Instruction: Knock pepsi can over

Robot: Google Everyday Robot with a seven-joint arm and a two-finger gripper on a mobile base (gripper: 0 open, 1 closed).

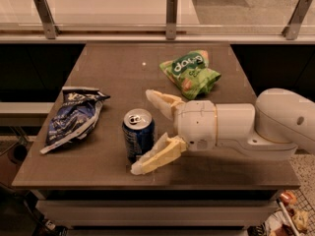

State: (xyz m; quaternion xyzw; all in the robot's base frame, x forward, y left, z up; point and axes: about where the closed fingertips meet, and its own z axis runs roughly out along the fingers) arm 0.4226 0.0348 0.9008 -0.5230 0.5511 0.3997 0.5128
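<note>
Upright pepsi can (137, 140) near table (114, 65) front edge, bracketed by wide-spread hand (143, 132) reaching in from right; bare gap leftward before chip bag (74, 118).

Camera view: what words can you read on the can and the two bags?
No text here can be read for sure.
Green snack bag: big white letters, too blurred to read.
Blue-and-white chip bag: white print, too blurred to read.
Pepsi can: nothing readable on its side or top.
Gripper, open and close by the can: no writing visible.
</note>
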